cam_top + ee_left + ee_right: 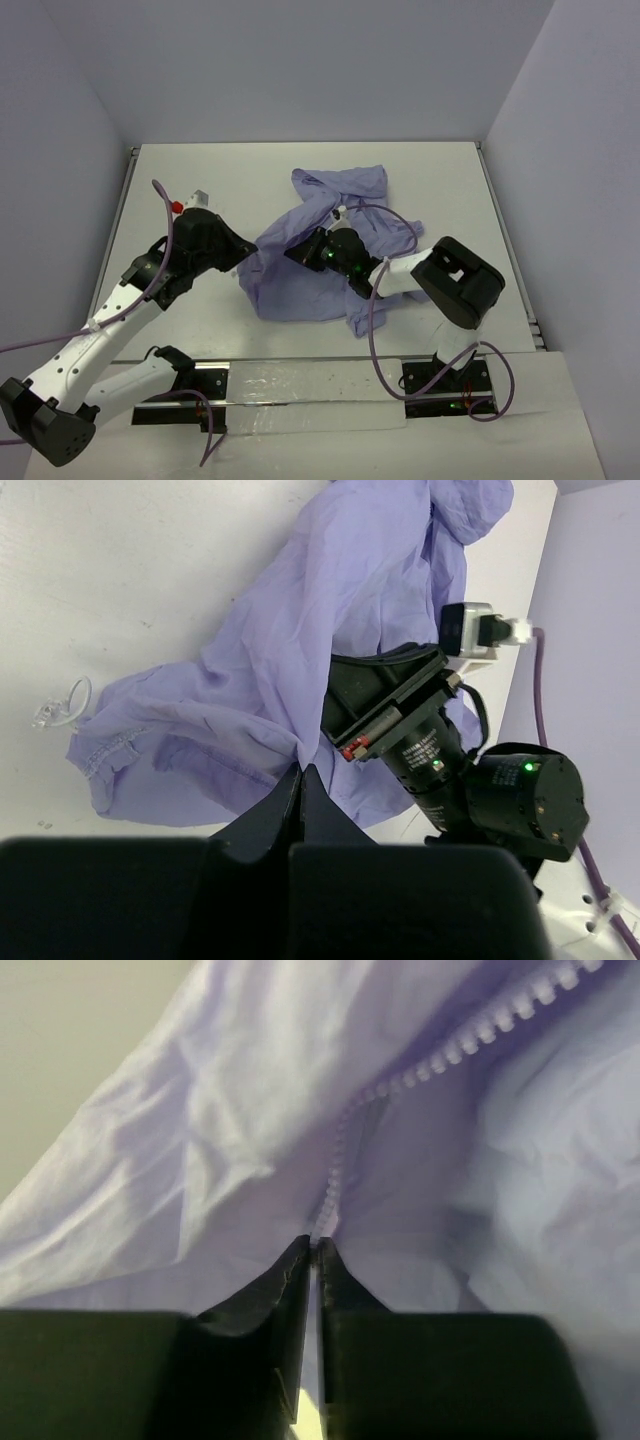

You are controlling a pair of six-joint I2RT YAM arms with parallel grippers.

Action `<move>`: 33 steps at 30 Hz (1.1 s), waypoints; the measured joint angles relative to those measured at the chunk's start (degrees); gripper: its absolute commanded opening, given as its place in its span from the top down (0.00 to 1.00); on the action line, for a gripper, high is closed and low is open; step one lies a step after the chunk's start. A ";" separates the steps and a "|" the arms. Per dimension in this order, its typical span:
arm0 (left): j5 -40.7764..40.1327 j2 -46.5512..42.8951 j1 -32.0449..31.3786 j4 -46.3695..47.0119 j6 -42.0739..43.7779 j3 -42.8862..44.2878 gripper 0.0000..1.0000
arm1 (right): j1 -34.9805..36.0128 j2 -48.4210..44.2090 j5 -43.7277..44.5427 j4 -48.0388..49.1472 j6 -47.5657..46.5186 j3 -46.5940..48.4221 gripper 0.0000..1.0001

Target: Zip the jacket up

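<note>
1. Because the crumpled lavender-purple jacket of thin soft fabric [295, 290] lies in the middle of the flat white bench [200, 180], both arms reach inward to it.
2. The left hand [302, 772] has its fingers pinched together on a fold at the jacket's left edge, probably to anchor the cloth.
3. The right hand [315, 1245] is closed almost fully where the row of pale plastic zip teeth [470, 1045] ends. I cannot tell whether it grips the slider or only fabric.
4. Zipping looks barely begun, and pulling along the teeth against the left anchor seems the likely purpose.
</note>
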 measured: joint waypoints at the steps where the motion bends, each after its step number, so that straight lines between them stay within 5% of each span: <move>1: 0.06 -0.32 0.00 0.01 -0.01 -0.37 1.00 | -0.17 -1.18 0.28 -0.72 -0.79 -0.37 1.00; 13: 0.07 -0.73 0.00 0.05 0.54 -3.97 0.97 | -1.72 -20.84 2.90 -11.60 -8.96 -5.64 1.00; 15: 0.30 0.60 0.00 0.22 1.14 -3.97 0.81 | -1.72 -22.74 3.15 -14.46 -9.75 -5.79 1.00; 16: 0.52 1.45 0.00 0.47 1.55 -4.04 0.52 | -1.72 -23.71 3.36 -16.50 -10.22 -5.79 1.00; 20: 2.29 4.30 -0.10 2.48 3.54 -5.56 0.15 | -1.72 -26.71 5.04 -24.83 -11.92 -5.74 1.00; 23: 3.90 5.75 -0.82 3.83 5.03 -7.46 0.15 | -2.12 -28.38 7.10 -31.66 -13.74 -5.24 1.00; 33: 2.84 7.47 -9.12 5.69 11.97 -8.06 0.39 | -6.53 -26.33 7.49 -42.55 -19.40 1.61 1.00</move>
